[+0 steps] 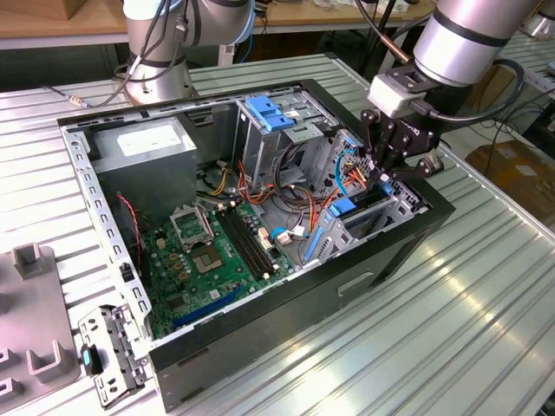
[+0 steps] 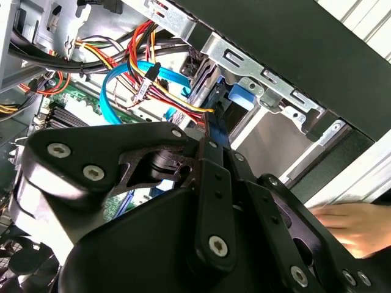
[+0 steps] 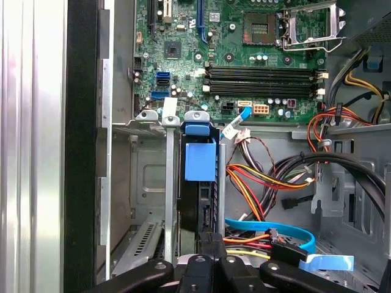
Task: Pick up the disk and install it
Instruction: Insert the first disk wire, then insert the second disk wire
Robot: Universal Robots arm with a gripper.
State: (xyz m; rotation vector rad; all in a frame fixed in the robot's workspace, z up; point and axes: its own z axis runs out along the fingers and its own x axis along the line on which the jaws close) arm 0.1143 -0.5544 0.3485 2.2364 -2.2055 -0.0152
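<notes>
One disk (image 3: 200, 183) stood on edge in the drive bay (image 3: 146, 201), directly under my gripper (image 1: 388, 173); jaws nearly shut.

The disk (image 3: 200, 177) stands on edge, slotted into a metal bay. Its blue carrier frame (image 1: 344, 208) faces up.

arm (image 1: 468, 30) – silver tube, dark band | end effector (image 1: 386, 173) – black linkage, silver screws
</notes>
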